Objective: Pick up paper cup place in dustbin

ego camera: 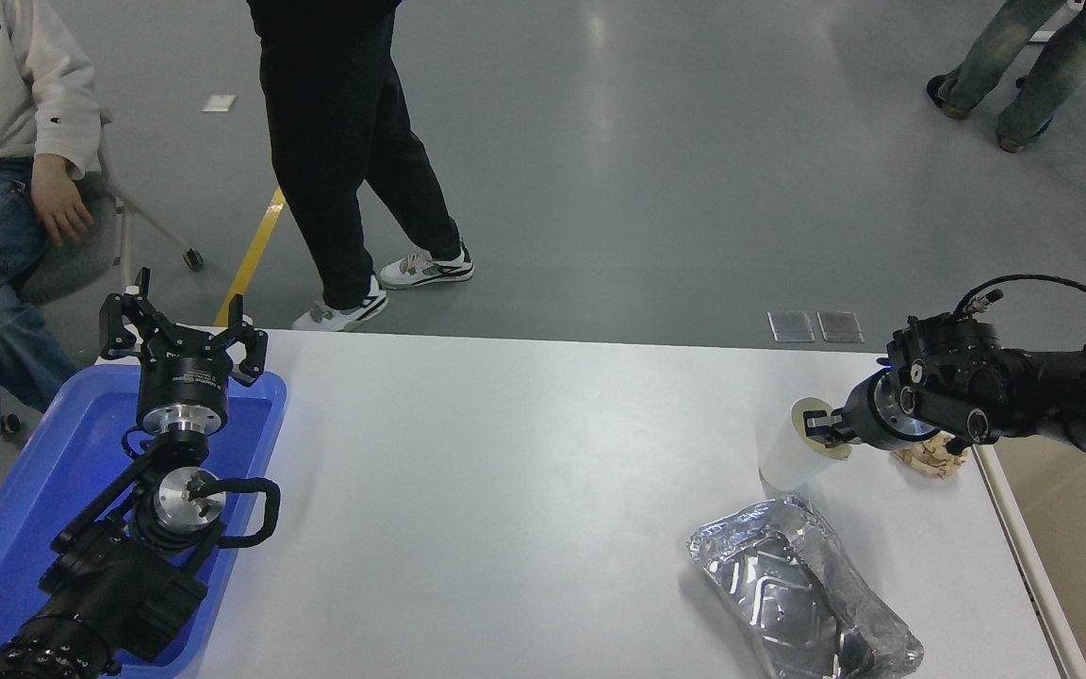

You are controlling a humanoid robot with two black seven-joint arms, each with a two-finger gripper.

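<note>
Paper cup (788, 457) tilted, rim in right pincer (818, 426).

Your robot: two black arms with black grippers

Your left arm (109, 575) is matte black, with two bright silver metal discs stacked along its wrist, a looped black cable beside them, and a black cylindrical collar carrying small white print under the black multi-fingered left gripper (182, 332). Your right arm (1052, 405) is black too, blocky at the wrist, with a silver ring, round screw bosses and a thin black cable arching over it behind the right gripper (818, 426).
</note>
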